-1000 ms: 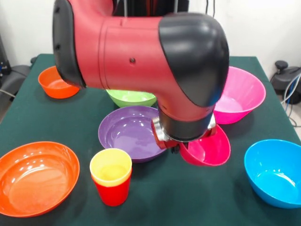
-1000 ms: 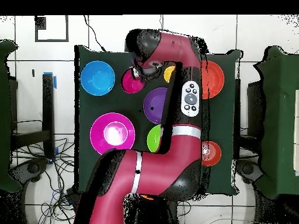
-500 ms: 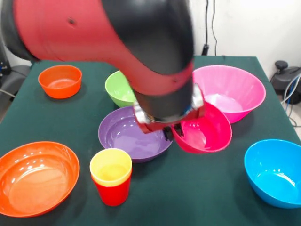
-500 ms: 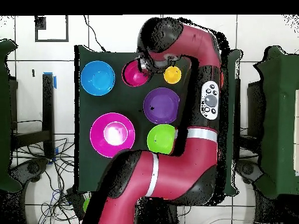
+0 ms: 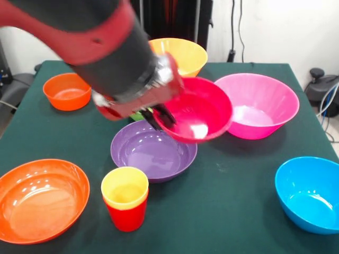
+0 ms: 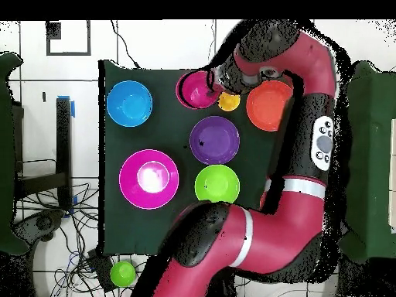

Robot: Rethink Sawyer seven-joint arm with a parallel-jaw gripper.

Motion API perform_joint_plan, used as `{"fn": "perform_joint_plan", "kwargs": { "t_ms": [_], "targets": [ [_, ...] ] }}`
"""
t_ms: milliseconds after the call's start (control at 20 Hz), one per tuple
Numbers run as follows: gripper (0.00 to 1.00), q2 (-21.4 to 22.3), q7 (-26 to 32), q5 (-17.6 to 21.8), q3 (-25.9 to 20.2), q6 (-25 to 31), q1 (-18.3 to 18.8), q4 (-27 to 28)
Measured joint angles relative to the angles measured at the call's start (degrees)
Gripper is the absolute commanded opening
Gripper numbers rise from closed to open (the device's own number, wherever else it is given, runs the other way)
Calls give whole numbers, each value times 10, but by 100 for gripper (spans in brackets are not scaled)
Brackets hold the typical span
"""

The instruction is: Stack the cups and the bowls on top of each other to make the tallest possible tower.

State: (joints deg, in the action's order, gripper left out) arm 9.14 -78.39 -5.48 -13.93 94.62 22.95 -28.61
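While gripper (image 5: 159, 116) pinches crimson bowl (image 5: 198, 114) rim, lifted and tilted: level bowl, centre over yellow cup (image 5: 125, 188), lower slowly.

The crimson-pink bowl (image 5: 198, 114) has been lifted off the table (tilted, gripped at its rim) and carried leftward.

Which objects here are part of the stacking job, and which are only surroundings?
Job:
- crimson bowl, lifted in the gripper
- yellow cup in red cup
- purple bowl
- magenta bowl
- blue bowl
- large orange bowl
- small orange bowl
- light orange bowl
- green bowl

Surroundings:
- green table
- cables
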Motion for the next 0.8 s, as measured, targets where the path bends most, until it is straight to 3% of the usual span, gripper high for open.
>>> {"fn": "perform_joint_plan", "kwargs": {
  "t_ms": [400, 800],
  "targets": [
    [0, 1, 6, -7, -47, 86, 54, 0],
    [0, -12, 43, 1, -88, 107, 74, 9]
  ]
}}
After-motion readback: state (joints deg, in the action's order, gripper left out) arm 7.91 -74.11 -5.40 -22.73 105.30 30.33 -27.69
